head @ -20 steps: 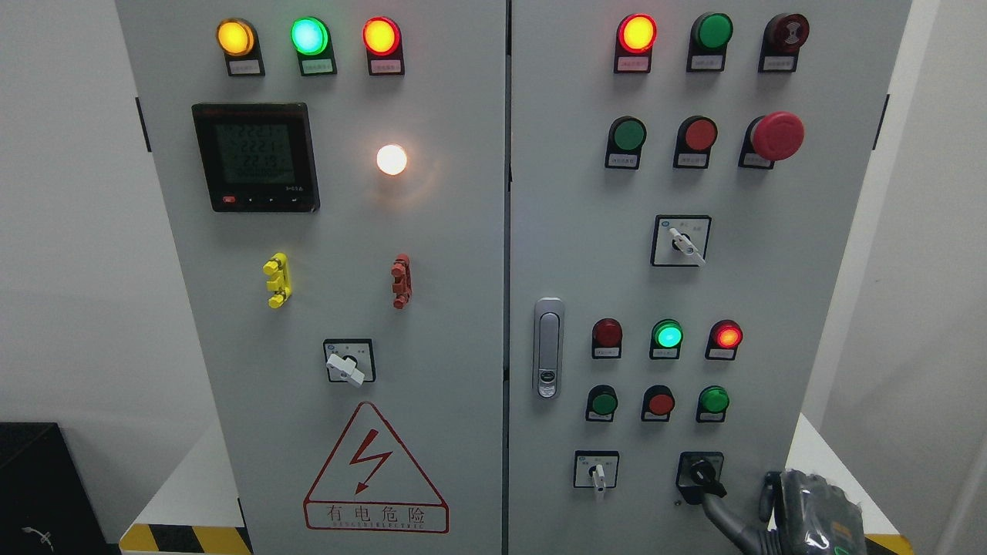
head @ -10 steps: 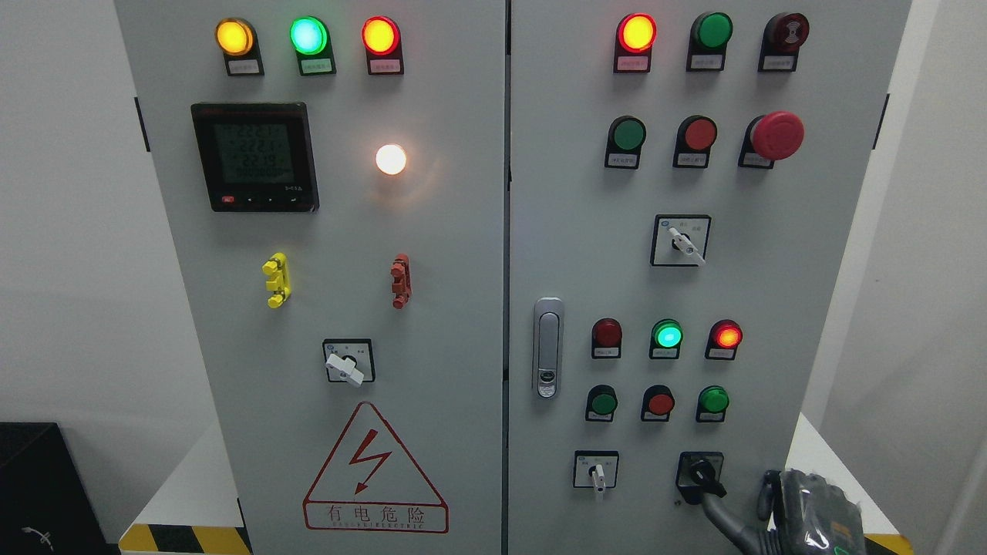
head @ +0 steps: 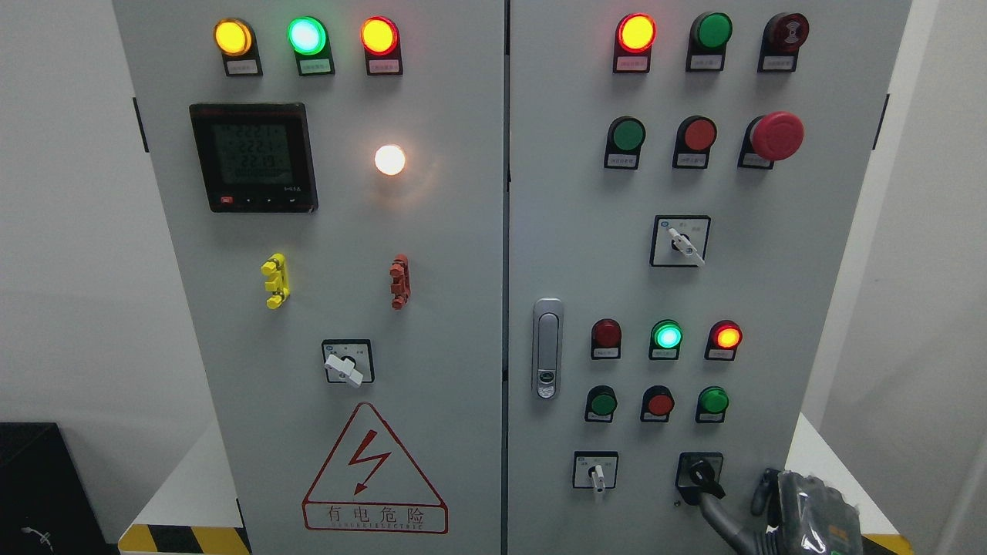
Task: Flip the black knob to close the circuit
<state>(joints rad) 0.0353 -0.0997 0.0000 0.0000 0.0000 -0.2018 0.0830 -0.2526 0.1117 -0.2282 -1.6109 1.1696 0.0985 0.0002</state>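
Where the black knob [head: 700,478] sits, low on the right-hand door of the grey electrical cabinet [head: 493,254], its lever points down and to the right from its square black plate, so the long axis runs on a slant toward the lower right corner of the picture. Just beside the knob, on its left, is a white-plated selector switch [head: 595,472] with a pale lever hanging straight down; directly above the knob stands a green push button [head: 713,401].

From the knob, the right hand [head: 779,512] lies down and to the right, its arm coming in at the bottom edge. One long grey finger [head: 721,520] reaches up and to the left, and its tip appears to touch or sit right against the lower end of the lever; contact cannot be told for certain. The rest of the hand is a dark body to the right of the knob and a little lower, and whether its other fingers are spread or curled cannot be told. It does not visibly grasp anything.

No left hand shows, so the right one is the nearer by default. The coming move likely turns on pushing the lever's lower end sideways about its hub.
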